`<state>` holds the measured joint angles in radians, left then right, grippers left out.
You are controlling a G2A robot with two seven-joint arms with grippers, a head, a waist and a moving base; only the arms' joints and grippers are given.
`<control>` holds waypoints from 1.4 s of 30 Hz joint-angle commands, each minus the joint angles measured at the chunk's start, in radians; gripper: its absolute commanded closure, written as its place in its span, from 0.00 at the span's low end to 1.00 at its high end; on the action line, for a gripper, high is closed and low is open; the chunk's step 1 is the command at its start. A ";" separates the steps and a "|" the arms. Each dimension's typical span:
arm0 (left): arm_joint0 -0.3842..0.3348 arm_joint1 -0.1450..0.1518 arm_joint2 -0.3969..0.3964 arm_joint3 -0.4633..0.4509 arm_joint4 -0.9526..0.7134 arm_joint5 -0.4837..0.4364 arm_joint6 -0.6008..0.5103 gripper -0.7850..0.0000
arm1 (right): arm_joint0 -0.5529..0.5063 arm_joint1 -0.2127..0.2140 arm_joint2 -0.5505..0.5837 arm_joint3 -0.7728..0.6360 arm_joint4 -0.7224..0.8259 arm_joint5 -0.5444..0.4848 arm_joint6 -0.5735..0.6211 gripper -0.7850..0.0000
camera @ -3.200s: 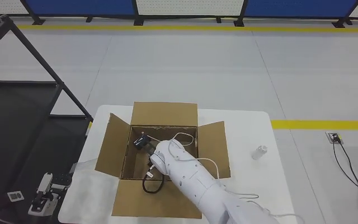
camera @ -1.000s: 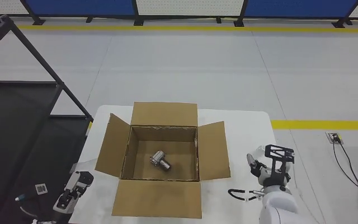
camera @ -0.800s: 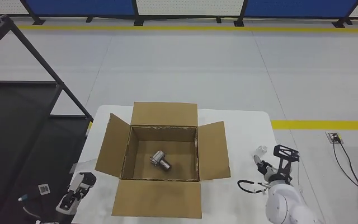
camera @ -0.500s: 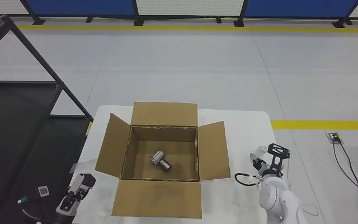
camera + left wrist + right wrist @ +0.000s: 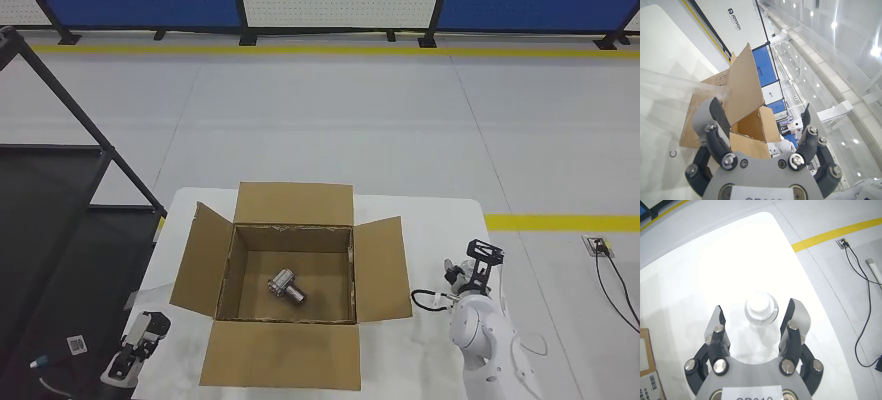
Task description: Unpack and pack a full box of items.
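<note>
Right wrist view: right gripper [image 5: 755,310] is spread wide with nothing held. Bottle [image 5: 761,311] stands upright on the table [image 5: 696,266], seen cap-first between the fingers [image 5: 789,313]. There is a clear gap on each side and no contact. I cannot tell whether the pads are already level with its body or above it. My read is that the spread is set to straddle the bottle for a side grip. The wrist is nearly level beside the bottle, which is nearer the right finger.

Top view: the bottle is to the right of the box [image 5: 295,203], well apart from it, near the table's right edge. That leaves the arm room to come at it without fouling cardboard. The box sits mid-table with its flaps [image 5: 383,265] folded outward, presumably to keep the opening free for reaching in from above. Metal part [image 5: 288,288] lies on its side on the box floor, roughly central.

Left gripper [image 5: 761,108] is also wide open and empty. It sits low at the table's near left corner, its camera looking up past the box. I judge it is parked clear of the working side.

Count:
- one box
- four flaps
- one metal part inside
- one bottle outside
- two grippers, both empty

With a gripper at the side of the bottle on the table, I take this as the packing half, with the bottle next to go in.
</note>
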<state>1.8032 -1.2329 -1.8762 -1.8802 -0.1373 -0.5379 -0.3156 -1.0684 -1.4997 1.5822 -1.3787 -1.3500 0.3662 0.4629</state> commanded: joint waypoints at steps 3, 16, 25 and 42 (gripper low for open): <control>-0.004 0.000 0.003 0.000 0.002 0.003 0.001 0.00 | 0.005 0.002 0.000 -0.001 0.001 0.001 -0.005 1.00; -0.029 0.001 0.013 0.008 0.002 0.013 -0.013 0.00 | -0.176 0.006 -0.016 -0.345 0.083 -0.131 -0.114 1.00; -0.042 0.002 0.016 0.030 -0.023 0.009 -0.029 0.00 | -0.257 0.007 -0.200 -0.693 -0.136 -0.174 -0.072 1.00; -0.020 0.007 -0.053 0.057 -0.120 -0.030 -0.066 0.00 | 0.209 -0.069 -0.665 -0.335 -0.224 -0.357 0.445 1.00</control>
<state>1.7805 -1.2264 -1.9236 -1.8243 -0.2510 -0.5658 -0.3786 -0.9350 -1.5574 0.9445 -1.8214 -1.6137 0.0315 0.8250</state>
